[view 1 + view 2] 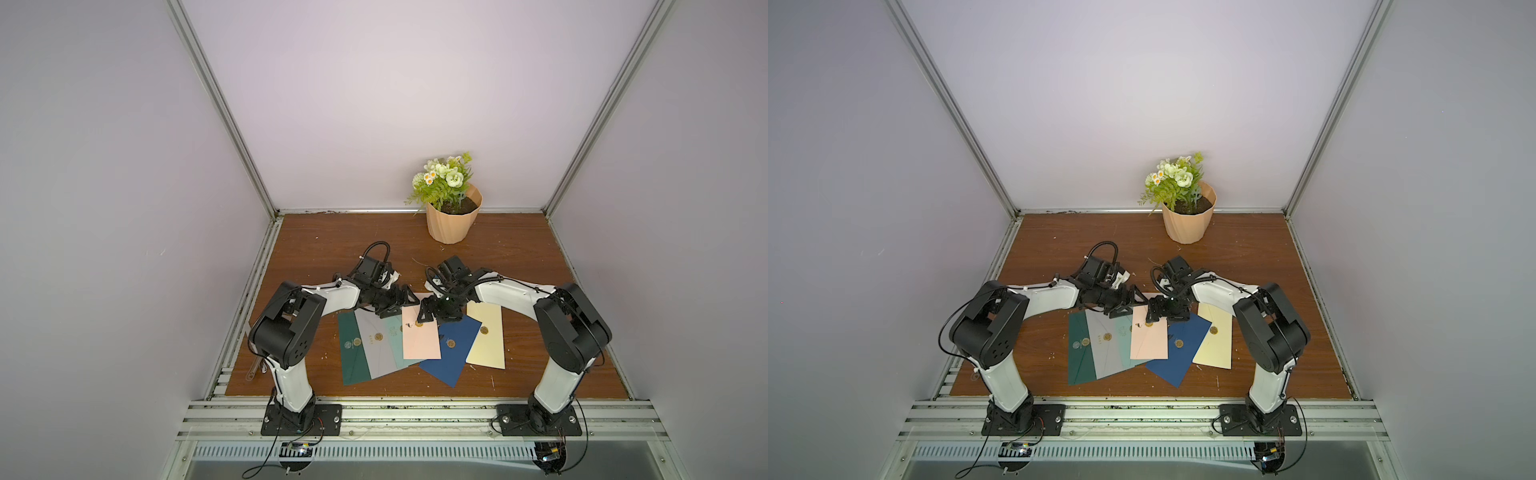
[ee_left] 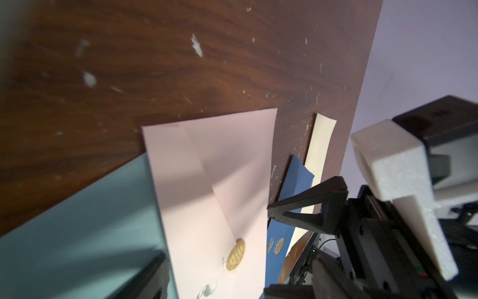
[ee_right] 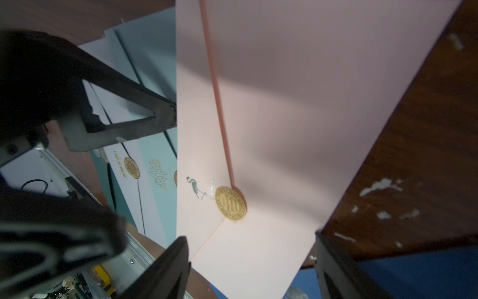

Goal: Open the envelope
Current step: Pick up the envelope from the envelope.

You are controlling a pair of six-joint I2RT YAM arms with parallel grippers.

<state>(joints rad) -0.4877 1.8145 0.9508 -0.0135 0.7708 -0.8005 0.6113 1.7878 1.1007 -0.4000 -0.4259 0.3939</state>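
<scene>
Here, pink envelope (image 1: 420,343) lengthwise near-to-far, its flap (image 3: 297,90) pointing rightward, left fingers (image 3: 163,116), right fingers (image 3: 170,266) both wide apart.

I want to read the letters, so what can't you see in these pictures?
Pink envelope: far edge partly hidden behind the left gripper and right gripper in both top views.
Gold seal: lettering blurred in the right wrist view, too small in top views.
Teal envelope: largely covered by the pink one in top views.

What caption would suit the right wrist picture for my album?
Open right gripper poised over a pink envelope with a gold sticker.
</scene>
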